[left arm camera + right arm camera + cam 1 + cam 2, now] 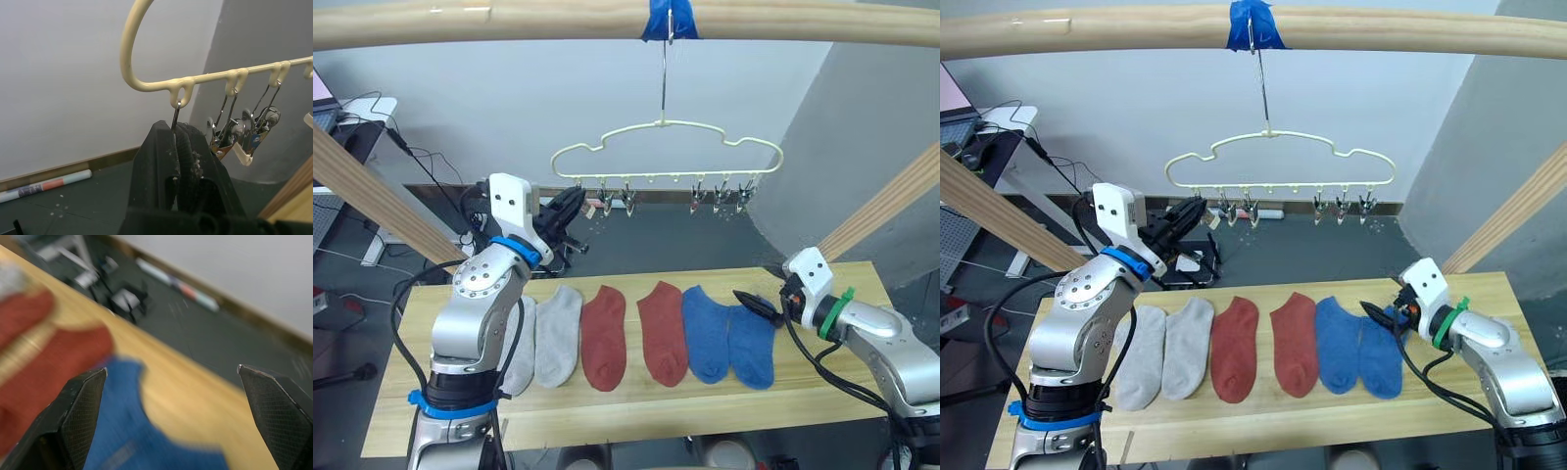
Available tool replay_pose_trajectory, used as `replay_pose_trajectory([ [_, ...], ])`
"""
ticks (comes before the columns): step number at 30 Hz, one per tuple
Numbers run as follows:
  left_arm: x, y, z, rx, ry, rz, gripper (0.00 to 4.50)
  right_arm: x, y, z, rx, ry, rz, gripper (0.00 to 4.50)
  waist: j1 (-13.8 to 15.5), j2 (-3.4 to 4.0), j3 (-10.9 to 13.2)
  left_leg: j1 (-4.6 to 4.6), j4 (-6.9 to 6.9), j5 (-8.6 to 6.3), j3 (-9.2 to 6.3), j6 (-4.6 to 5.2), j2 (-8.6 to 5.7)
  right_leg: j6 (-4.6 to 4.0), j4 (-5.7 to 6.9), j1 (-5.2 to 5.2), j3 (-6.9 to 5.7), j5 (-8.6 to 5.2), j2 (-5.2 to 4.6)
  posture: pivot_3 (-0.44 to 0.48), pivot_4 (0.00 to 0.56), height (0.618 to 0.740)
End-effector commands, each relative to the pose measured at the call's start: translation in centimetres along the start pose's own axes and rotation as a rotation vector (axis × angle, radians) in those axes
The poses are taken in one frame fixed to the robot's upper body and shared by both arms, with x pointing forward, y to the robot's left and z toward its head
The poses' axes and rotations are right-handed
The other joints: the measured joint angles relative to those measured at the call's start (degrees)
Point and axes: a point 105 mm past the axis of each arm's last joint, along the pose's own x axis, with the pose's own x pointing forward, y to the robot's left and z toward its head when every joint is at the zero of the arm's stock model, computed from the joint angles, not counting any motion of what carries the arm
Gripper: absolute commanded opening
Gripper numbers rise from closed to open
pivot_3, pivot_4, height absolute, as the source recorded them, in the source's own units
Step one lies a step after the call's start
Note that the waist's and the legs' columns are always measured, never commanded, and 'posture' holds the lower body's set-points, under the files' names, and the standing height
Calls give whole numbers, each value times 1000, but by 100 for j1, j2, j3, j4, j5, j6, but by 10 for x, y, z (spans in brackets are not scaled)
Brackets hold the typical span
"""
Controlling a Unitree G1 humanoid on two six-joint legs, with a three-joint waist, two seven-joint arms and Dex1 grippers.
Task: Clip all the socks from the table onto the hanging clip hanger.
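Observation:
Several socks lie in a row on the table [822,392]: two grey [558,333], two rust red [604,336] and two blue [751,345]. The cream clip hanger [666,132] hangs above them with its metal clips [705,196] along the lower edge. My left gripper [570,208] is raised to the hanger's left end. In the left wrist view my left gripper [177,128] is shut on the leftmost clip [175,115], whose wire runs down between the fingers. My right gripper [754,302] is open low over the table, at the cuff of the rightmost blue sock [127,431].
A thick wooden beam [509,22] carries the hanger's hook under blue tape [670,18]. Slanted wooden struts [372,196] stand on both sides. Cables and a desk sit on the floor at the far left. Bare tabletop lies in front of the socks.

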Motion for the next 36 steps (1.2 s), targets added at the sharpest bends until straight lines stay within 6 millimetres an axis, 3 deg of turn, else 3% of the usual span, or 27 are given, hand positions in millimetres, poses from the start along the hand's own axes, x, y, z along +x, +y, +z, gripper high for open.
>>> replay_pose_trajectory([
  [1, -6, 4, 9, 16, -16, 6, 15, 0, -10, -24, 38, 81, -52, 4500, 4, 0, 1, 0, 0, 0, 0, 0, 0, 0, 0, 0, 0, 0, 0, -81, 274, 740],
  [6, -9, 3, 7, 10, -4, 6, 15, 0, -21, -54, 16, 191, -101, 4500, 9, -1, 2, -1, -1, 0, 4, 0, -1, 0, -4, 0, 4, 0, -1, -73, 281, 740],
  [12, -10, 2, 7, 5, 2, 2, 15, 7, -23, -64, -1, 206, -101, 4500, 8, 0, 3, 0, 0, -1, 4, 2, -1, 0, -2, 0, 5, 0, 0, -68, 286, 740],
  [16, -9, 2, 7, 6, 4, -1, 0, 13, -22, -62, -25, 191, -87, 3672, 9, 0, 4, 1, 0, -2, 6, 3, -1, 2, -2, 0, 8, 1, 0, -64, 288, 740],
  [24, -9, 2, 7, 11, 10, -2, 0, 18, -18, -65, -56, 180, -66, 845, 16, 0, 4, 1, -1, 0, 6, 0, -1, 2, -3, 0, 8, 1, 0, -59, 287, 740],
  [27, -10, 3, 5, 5, 18, -1, 0, 15, -20, -64, -49, 165, -64, 16, 16, 0, 4, 1, 0, -1, 6, 2, -1, 3, -3, 0, 8, 2, -1, -57, 288, 740],
  [31, -9, 2, 1, -83, 46, -7, 0, 5, -18, -47, -64, 105, -13, 16, 20, 3, 6, 0, 0, -2, 6, 3, -1, 3, -3, 0, 8, 2, -1, -55, 288, 740],
  [36, -13, 4, -6, -286, 133, -72, 0, -11, 8, 2, -81, -14, 204, 16, -5, 19, 23, 5, -1, -4, 8, 8, -1, 4, 0, 3, 14, 2, 1, -59, 291, 740],
])
